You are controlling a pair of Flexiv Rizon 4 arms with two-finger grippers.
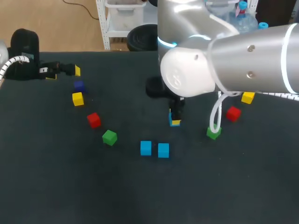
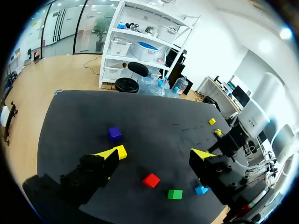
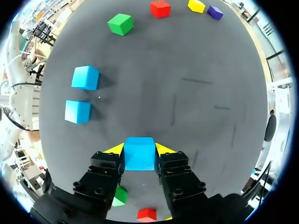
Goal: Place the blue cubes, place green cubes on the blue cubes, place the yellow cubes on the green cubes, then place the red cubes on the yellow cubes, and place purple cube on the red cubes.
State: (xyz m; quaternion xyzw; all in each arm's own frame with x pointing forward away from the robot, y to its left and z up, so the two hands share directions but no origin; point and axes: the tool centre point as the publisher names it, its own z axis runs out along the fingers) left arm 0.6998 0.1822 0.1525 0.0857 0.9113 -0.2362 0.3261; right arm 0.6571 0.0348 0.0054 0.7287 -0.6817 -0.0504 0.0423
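Note:
My right gripper (image 3: 139, 150) is shut on a blue cube (image 3: 139, 153), held just above the table's middle (image 1: 174, 121). Two more blue cubes (image 1: 145, 148) (image 1: 163, 150) lie side by side in front of it, slightly apart. To the left lie a green cube (image 1: 110, 137), a red cube (image 1: 94, 120), a yellow cube (image 1: 77, 99) and a purple cube (image 1: 78, 86). At the right lie a green cube (image 1: 213, 133), a red cube (image 1: 233, 113) and a yellow cube (image 1: 247, 97). My left gripper (image 1: 70, 71) stands open at the far left, empty, just behind the purple cube (image 2: 115, 133).
The dark table mat (image 1: 56, 186) runs wide in front of the cubes. My right arm's thick grey links (image 1: 243, 60) hang over the table's right half, and a white cable loop (image 1: 216, 116) dangles near the right green cube.

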